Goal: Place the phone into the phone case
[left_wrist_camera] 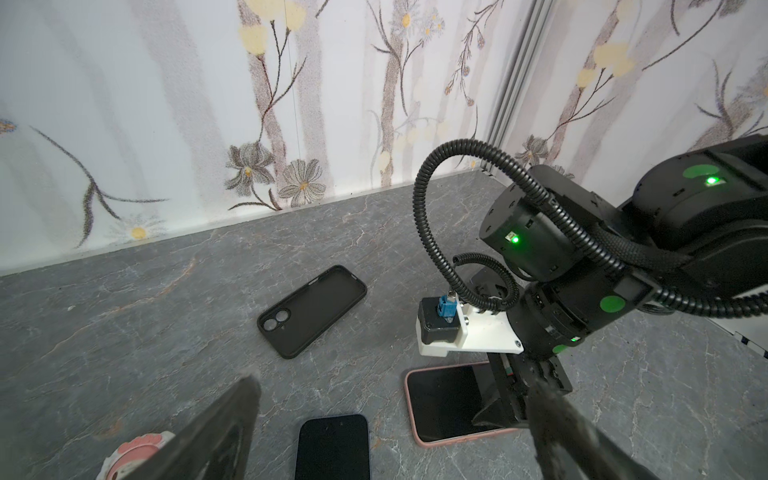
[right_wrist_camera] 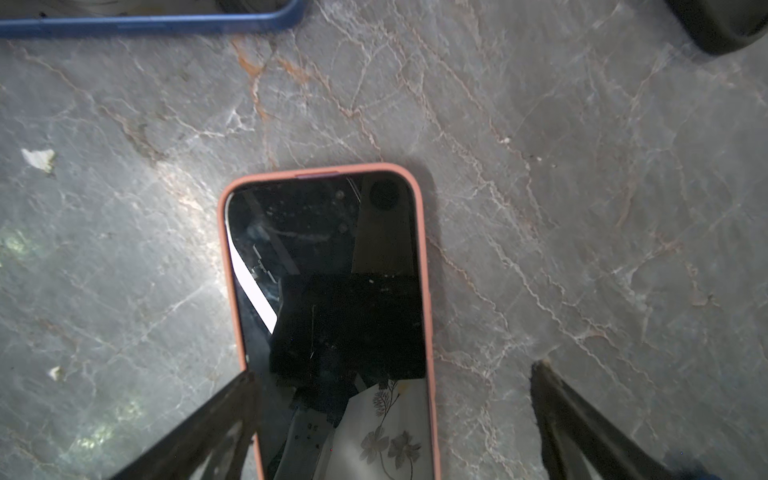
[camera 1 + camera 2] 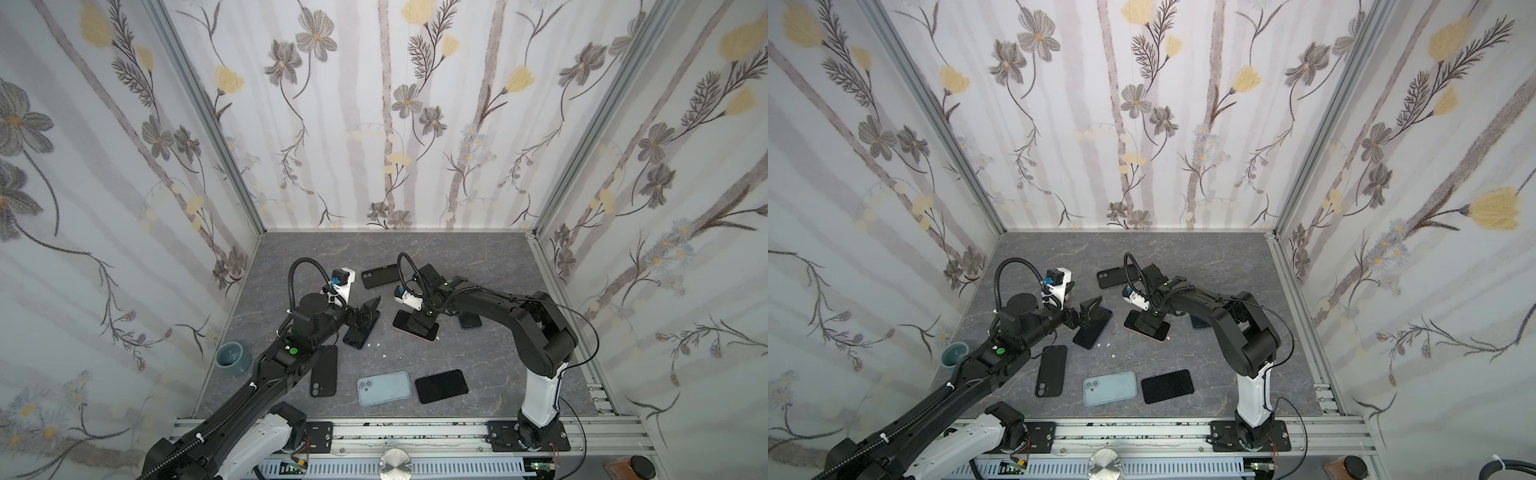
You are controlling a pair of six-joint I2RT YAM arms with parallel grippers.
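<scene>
The right gripper (image 2: 395,370) hangs wide open over the phone (image 2: 332,270), seated screen-up in its pink case (image 2: 374,168) mid-counter (image 3: 478,266). The left gripper (image 3: 368,316) gapes too, above a dark phone (image 3: 356,337) nearby.

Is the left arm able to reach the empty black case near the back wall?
Probably yes: the black case lies just ahead of the open left tool, only bare table between them.
</scene>
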